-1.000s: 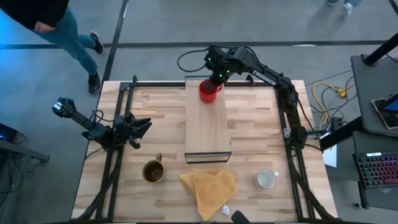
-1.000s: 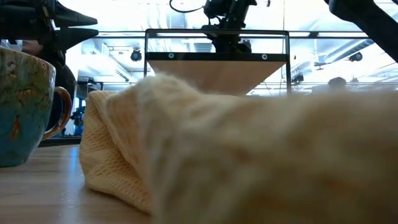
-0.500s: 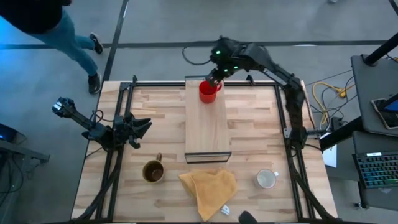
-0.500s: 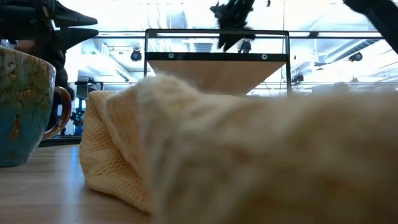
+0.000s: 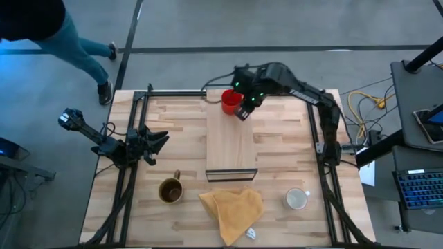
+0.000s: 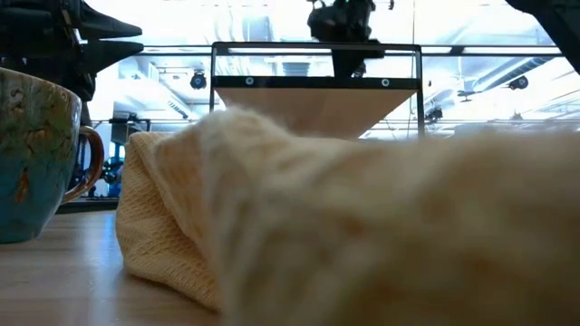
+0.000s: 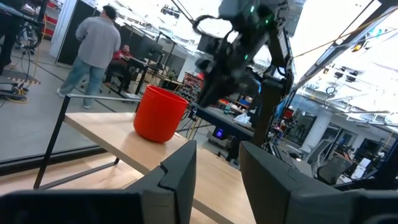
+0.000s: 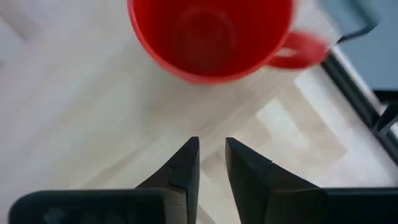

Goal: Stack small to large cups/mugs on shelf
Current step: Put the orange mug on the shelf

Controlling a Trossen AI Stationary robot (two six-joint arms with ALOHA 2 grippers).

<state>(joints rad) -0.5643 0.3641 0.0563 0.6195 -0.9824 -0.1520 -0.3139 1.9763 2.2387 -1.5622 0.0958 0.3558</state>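
The red mug (image 5: 230, 102) stands upright on its base at the far end of the shelf (image 5: 232, 142); it also shows in the left wrist view (image 7: 160, 114) and the right wrist view (image 8: 208, 37). My right gripper (image 5: 243, 114) (image 8: 211, 144) hangs just above the shelf, beside the mug's near right side. It is narrowly open and empty. The brown mug (image 5: 171, 189) and the white mug (image 5: 297, 199) stand on the tabletop near its front edge. My left gripper (image 5: 158, 140) (image 7: 214, 155) waits open at the table's left.
A crumpled yellow cloth (image 5: 232, 211) lies at the near edge between the two mugs and fills most of the low view (image 6: 362, 226). The shelf's dark end frame (image 5: 232, 174) stands just behind it. A person walks beyond the table's far left corner (image 5: 62, 34).
My right gripper has come away from the red mug, risen, then moved a little toward the table's near edge and come down beside the mug. The mug stays upright at the shelf's far end.
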